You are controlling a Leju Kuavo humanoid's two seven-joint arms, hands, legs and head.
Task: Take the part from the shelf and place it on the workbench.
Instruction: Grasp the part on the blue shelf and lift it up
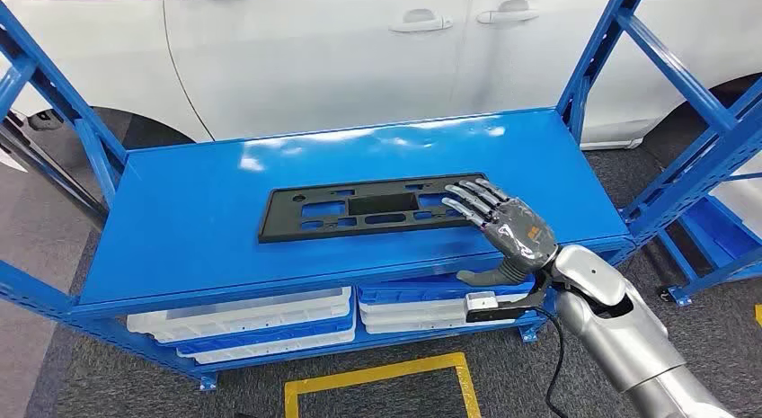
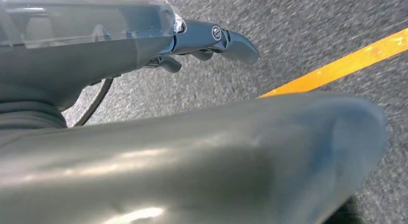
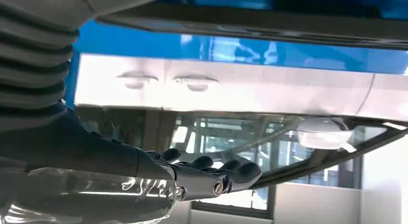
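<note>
The flat black rectangular plastic part with cut-out slots (image 1: 364, 207) is seen lying flat on the glossy blue metal shelf top (image 1: 198, 220), at its middle — not yet lifted. At the part's right end the right hand (image 1: 503, 222) is stretched out, fingers straight and slightly spread over that end; nothing is gripped, and whether the fingertips touch the part cannot be told. The left hand (image 2: 211, 38) hangs over grey carpet, fingers open and nearly straight, nothing held. The reach-and-grasp step is judged to be in hand: next, the fingers would need to be closed on the part's edge — thumb beneath — before lifting.
</note>
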